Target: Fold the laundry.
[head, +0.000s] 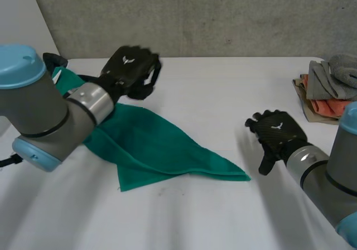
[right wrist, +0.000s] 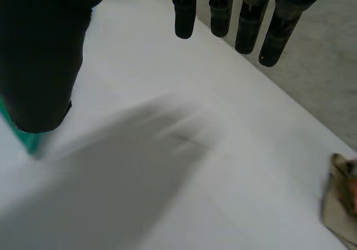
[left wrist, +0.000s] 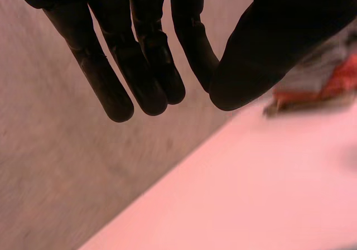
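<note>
**A:** What lies around the green cloth?

**B:** The green cloth [head: 162, 144] lies on the white table [head: 212, 82]. It narrows to a long point that reaches toward the right hand [head: 277, 130]. Well apart from it, past that hand near the table's far edge, sits a pile of folded cloths [head: 329, 85], grey over orange and beige. A grey wall [head: 223, 15] rises just behind the table's far edge, beyond the cloth.

**A:** Does anything stand in the way?

**B:** The left arm [head: 50, 110] reaches across the cloth's wide end and hides part of it. The left hand [head: 131, 68] is raised over the cloth's far side. Its fingers are bent, with the thumb close to their tips and nothing between them.

**A:** And the right hand?

**B:** It is just beyond the cloth's pointed tip, apart from the fabric and low over the table. Its fingers are straight, the thumb stands away from them, and it has hold of nothing.

**A:** Where is there open room?

**B:** There is bare table between the cloth and the pile. There is more from the cloth's far side up to the wall, and on the cloth's near side toward the robot.
</note>
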